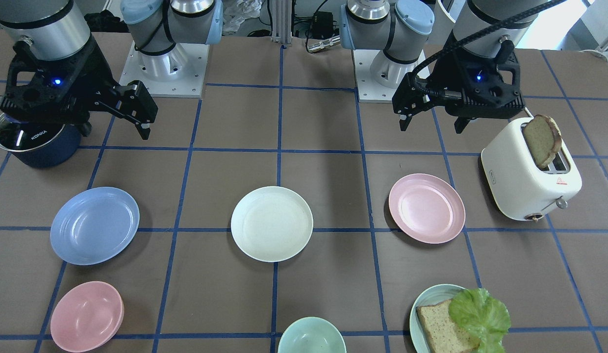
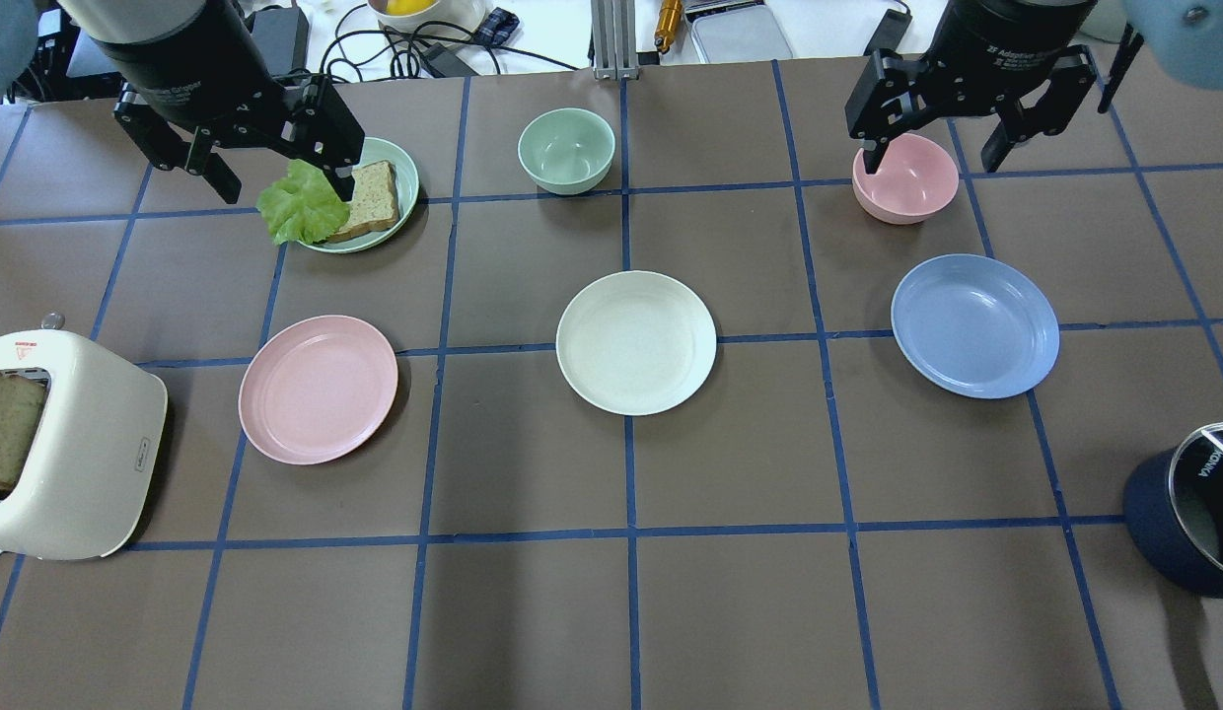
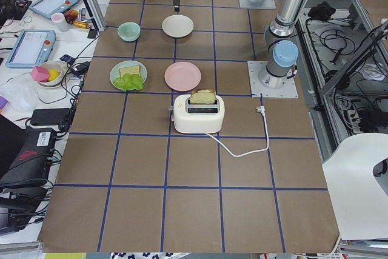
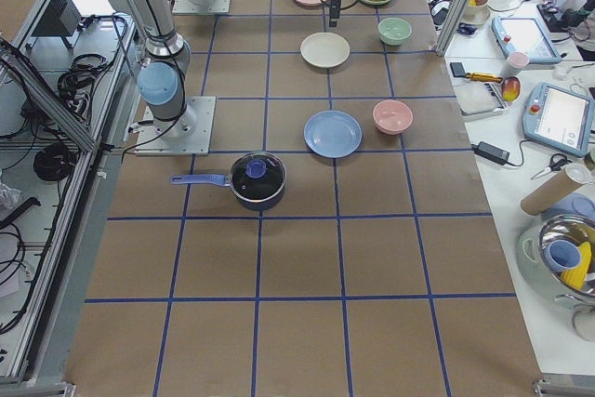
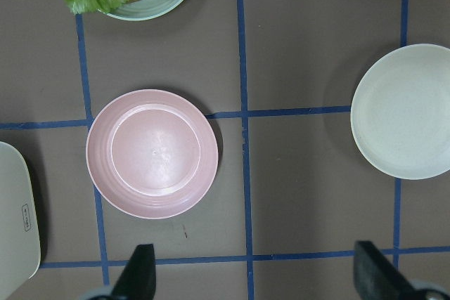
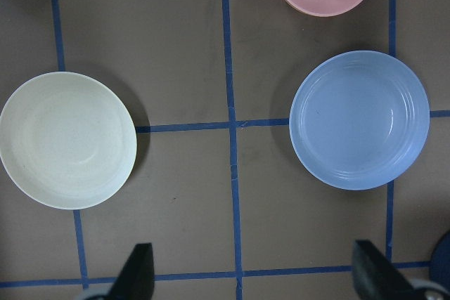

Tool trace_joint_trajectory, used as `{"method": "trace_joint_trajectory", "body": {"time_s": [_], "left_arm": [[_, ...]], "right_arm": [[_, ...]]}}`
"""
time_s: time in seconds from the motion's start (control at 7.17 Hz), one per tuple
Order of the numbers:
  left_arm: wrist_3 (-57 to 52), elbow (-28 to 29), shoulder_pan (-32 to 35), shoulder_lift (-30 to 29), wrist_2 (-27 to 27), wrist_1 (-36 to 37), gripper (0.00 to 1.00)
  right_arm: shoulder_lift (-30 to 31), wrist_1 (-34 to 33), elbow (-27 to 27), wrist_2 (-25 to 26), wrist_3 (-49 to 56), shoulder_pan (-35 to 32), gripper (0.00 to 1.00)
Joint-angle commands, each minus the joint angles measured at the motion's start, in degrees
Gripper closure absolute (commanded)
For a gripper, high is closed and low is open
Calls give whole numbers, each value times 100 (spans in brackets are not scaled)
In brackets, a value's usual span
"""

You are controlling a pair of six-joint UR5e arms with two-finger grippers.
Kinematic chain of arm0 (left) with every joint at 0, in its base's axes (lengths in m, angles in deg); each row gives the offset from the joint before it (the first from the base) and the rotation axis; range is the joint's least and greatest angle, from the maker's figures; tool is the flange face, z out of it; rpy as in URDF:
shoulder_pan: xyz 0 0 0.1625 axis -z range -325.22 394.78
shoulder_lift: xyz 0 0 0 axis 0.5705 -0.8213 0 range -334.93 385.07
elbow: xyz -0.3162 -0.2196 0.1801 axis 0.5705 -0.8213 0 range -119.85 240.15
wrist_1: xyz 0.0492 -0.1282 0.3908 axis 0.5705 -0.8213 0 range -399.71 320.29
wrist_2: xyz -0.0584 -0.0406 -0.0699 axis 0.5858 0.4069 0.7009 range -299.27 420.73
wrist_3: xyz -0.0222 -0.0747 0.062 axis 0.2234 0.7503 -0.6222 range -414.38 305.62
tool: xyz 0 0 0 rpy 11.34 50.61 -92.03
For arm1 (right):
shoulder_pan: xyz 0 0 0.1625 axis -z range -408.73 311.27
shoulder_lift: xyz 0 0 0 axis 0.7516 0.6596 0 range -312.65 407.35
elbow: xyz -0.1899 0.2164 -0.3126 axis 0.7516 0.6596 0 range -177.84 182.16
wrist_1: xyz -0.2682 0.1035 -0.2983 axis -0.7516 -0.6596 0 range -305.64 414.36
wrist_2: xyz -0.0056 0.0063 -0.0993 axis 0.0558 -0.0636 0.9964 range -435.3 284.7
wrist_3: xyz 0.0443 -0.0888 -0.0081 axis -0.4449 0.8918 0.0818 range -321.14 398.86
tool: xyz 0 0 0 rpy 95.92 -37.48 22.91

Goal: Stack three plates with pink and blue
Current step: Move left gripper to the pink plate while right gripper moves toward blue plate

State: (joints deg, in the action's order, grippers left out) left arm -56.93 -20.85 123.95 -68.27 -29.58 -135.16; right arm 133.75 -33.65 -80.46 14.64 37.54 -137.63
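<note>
Left gripper (image 2: 281,177): jaws spread wide, nothing held, raised above the table (image 2: 750,473). In the left wrist view, pink plate (image 2: 318,389) on the table ahead of the fingertips, nearer the finger at that view's left, not touching. Cream-white plate (image 2: 636,342) off to the other side, at that view's right edge.

Right gripper (image 2: 932,148): also spread wide and empty, raised above the table. In the right wrist view, blue plate (image 2: 974,324) ahead of the fingertips, toward the finger at that view's right, apart from it. Cream-white plate at that view's left.

All three plates flat on the table, right way up, in a rough row across the middle: pink on the robot's left, cream-white in the centre, blue on the robot's right. Each well apart from the next, none stacked.

Farther out: pink bowl (image 2: 905,177) just beyond the blue plate, green bowl (image 2: 566,149) beyond the cream-white one, teal plate (image 2: 399,163) with bread and lettuce beyond the pink one. Toaster (image 2: 69,444) with a slice in its slot at the robot's far left, dark blue lidded pot (image 2: 1188,523) at the far right.
</note>
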Motion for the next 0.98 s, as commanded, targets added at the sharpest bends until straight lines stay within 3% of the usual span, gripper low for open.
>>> {"method": "trace_joint_trajectory", "body": {"time_s": [0.0, 0.56, 0.84], "left_arm": [[0, -4, -4, -26, 5, 8, 0], [-9, -231, -13, -211, -13, 43, 0], [-97, -1334, -31, -264, -39, 1310, 3]], "right_arm": [[9, 12, -8, 15, 9, 4, 0], [9, 12, -8, 7, 9, 4, 0], [9, 12, -8, -2, 9, 4, 0]]}}
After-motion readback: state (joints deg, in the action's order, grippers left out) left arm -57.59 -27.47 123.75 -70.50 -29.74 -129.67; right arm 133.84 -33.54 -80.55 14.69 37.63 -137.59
